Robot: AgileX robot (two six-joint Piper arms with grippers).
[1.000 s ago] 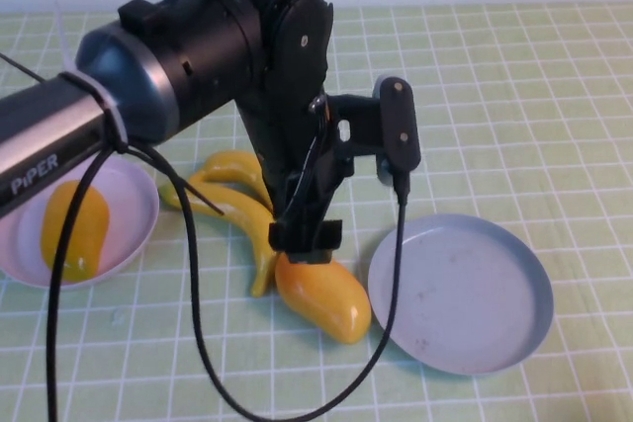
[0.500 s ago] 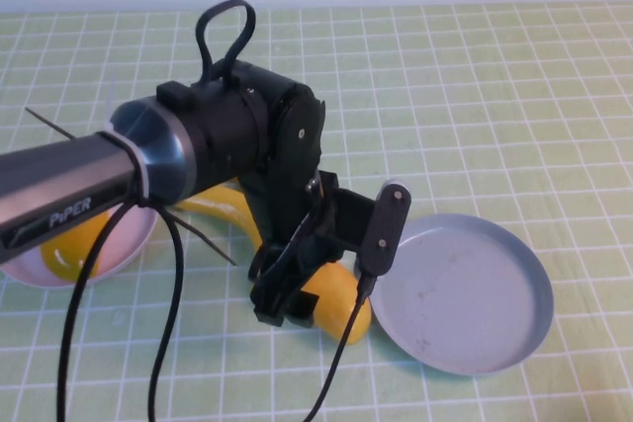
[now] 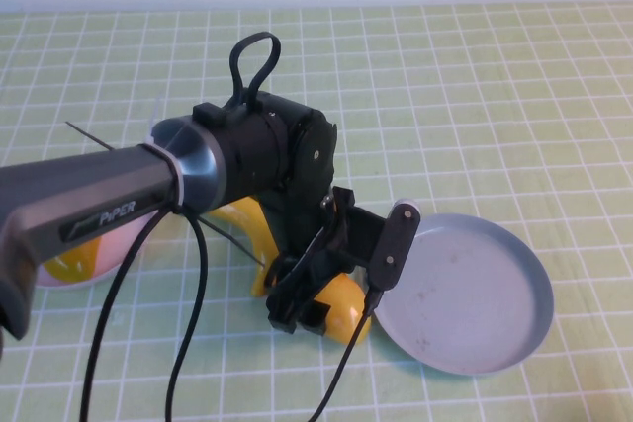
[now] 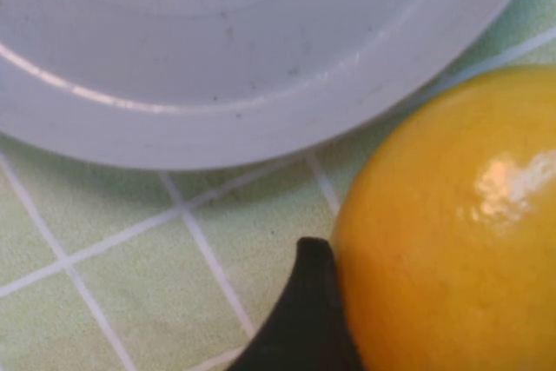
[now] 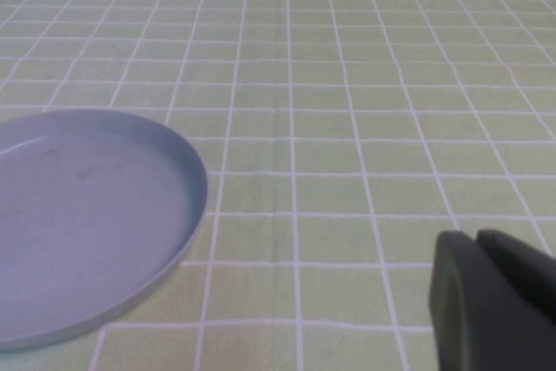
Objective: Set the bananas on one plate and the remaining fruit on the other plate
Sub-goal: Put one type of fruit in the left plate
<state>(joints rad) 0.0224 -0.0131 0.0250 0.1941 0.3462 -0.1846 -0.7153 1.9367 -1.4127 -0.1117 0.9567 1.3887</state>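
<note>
- High view: your left gripper is down over the mango-like fruit, just beside the grey-blue plate.
- Its fingers are spread wide; one fingertip touches the fruit's side.
- Another fruit lies on the pink plate; the bananas sit beside the arm.
- Your right gripper hangs near the grey-blue plate, fingers pressed together.

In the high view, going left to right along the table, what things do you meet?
Pink plate holding a mango → bananas, mostly hidden → left gripper down over the second mango → grey-blue plate. Right gripper appears only in its wrist view.
</note>
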